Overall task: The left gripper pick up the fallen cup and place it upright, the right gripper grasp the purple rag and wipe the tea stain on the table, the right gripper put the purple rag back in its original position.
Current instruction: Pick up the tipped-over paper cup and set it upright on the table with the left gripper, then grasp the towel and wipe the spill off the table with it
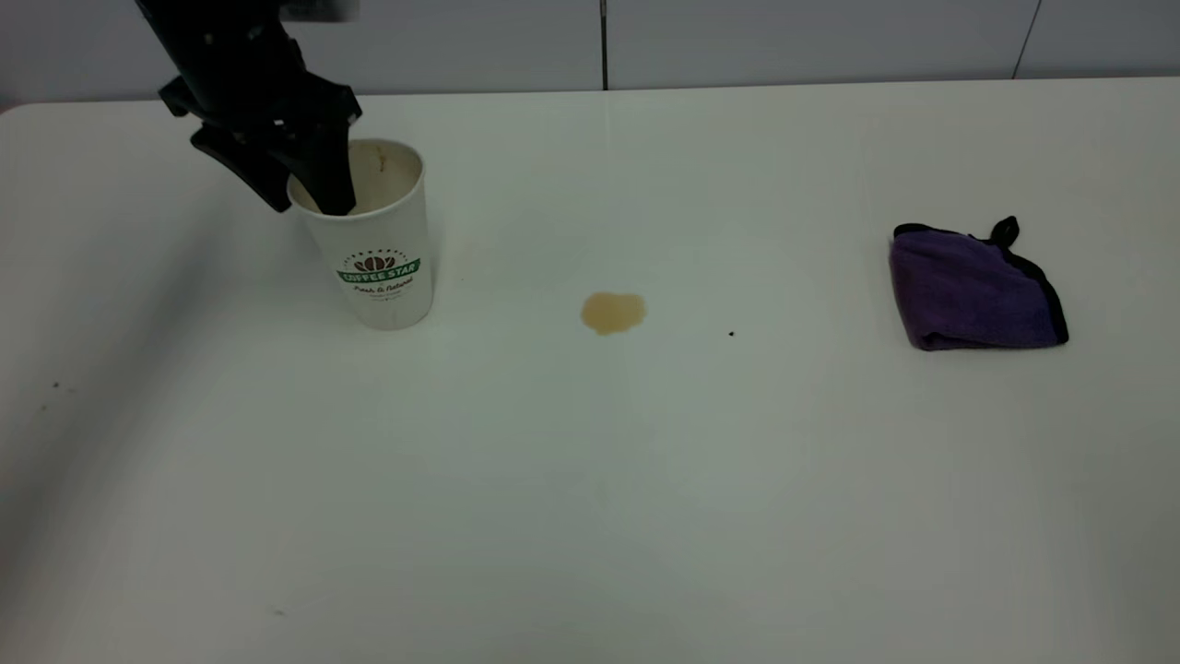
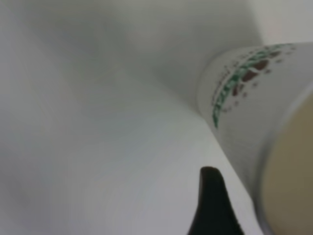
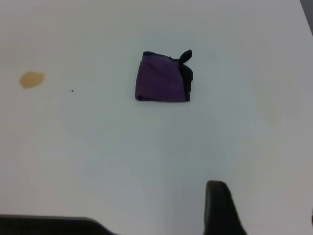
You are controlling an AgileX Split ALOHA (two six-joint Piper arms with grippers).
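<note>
Exterior view: cup [image 1: 378, 242] upright on the table [image 1: 590, 480], far left side; left gripper [image 1: 309, 189] at its rim, one finger inside the mouth and one outside, opening to release the wall. Tea stain [image 1: 613, 313] near table centre, well apart from cup. Purple rag [image 1: 973, 288] folded, far right side, untouched. Right arm not visible here.

Left wrist view: cup [image 2: 254, 117] close beside one black fingertip [image 2: 212, 205]; logo band and cream interior visible.

Right wrist view: purple rag [image 3: 164, 78] and tea stain [image 3: 32, 79] seen from a distance; right gripper [image 3: 266, 208] parked well clear of both, one finger visible, jaws seemingly apart and empty.

Judgement: cup-righting step near completion. Next: left gripper withdraws without tipping the cup; right gripper approaches the rag.
</note>
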